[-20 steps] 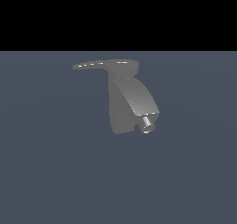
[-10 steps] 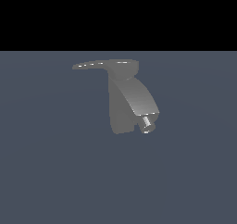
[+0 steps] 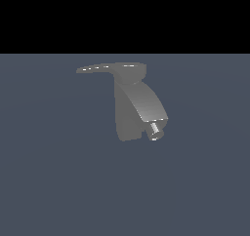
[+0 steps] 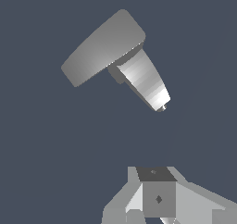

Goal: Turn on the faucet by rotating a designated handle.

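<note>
The faucet [image 3: 134, 108] is seen upright near the middle of the exterior view, and the handle [image 3: 95, 68] is pointed toward that view's left. The gripper [image 4: 159, 204] is kept well apart from it — the approach step is judged to be in hand. Whether the jaws are spread cannot be told. Next, the blade must be reached and pushed sideways.

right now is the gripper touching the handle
No, in the exterior view the handle juts from the faucet with no gripper near it.
</note>
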`<state>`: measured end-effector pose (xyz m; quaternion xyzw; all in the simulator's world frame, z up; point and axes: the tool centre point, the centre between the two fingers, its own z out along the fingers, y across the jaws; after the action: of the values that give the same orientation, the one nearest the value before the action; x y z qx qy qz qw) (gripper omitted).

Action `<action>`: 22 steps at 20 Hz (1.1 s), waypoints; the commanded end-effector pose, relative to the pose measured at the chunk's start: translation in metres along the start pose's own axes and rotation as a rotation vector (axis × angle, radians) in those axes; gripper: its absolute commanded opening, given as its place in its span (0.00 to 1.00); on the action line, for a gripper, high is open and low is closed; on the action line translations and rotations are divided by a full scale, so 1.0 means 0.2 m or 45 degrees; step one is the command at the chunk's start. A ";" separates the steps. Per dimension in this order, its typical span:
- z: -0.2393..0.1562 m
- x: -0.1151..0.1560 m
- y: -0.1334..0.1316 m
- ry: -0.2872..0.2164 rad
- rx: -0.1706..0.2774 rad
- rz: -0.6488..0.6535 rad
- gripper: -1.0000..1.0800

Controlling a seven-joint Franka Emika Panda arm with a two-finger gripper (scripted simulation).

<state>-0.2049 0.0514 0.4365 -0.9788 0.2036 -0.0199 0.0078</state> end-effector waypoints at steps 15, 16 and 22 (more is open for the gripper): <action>0.33 0.19 -0.37 -0.012 -0.010 0.431 0.00; 0.35 0.21 -0.39 -0.013 -0.011 0.456 0.00; 0.46 0.31 -0.50 -0.017 -0.015 0.607 0.00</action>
<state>-0.1112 0.1160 0.3539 -0.9098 0.4149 -0.0103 0.0077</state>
